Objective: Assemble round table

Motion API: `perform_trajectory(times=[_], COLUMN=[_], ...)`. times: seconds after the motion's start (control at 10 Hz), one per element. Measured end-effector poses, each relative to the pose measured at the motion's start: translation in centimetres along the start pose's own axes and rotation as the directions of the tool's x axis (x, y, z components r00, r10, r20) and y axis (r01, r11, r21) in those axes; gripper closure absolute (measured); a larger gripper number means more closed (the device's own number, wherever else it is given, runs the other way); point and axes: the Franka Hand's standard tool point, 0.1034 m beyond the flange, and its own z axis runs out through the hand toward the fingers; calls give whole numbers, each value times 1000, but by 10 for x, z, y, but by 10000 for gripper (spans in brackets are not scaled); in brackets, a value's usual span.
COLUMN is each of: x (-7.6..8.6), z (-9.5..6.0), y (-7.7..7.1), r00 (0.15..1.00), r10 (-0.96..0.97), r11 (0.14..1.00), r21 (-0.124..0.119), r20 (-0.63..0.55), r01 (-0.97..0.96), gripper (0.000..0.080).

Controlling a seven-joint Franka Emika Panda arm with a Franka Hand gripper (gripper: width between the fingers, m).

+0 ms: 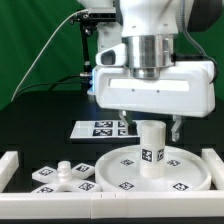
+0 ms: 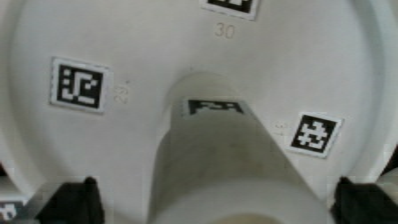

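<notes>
Gripper (image 1: 148, 129) jaws apart either side of upright leg (image 1: 152, 150), which stands mid-disc (image 1: 104, 172); if leg is only loosely seated, an off-centre close could tip it or skid disc.

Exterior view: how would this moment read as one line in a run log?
end effector: open, straddling leg | leg: upright on round disc | cross-shaped base: lying at exterior view's left
</notes>
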Motion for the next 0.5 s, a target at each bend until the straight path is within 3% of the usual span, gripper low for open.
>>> perform_trajectory(times=[0.1,0.3,0.5], x=[14,37,38], z=[-15,-27,-27], y=[11,26,25], r00=[997,969,943], r10=[-73,-249,-333], r11=[997,968,943], r21=[11,17,17], r20=[2,0,-5], r01=[73,249,333], gripper=[151,150,150])
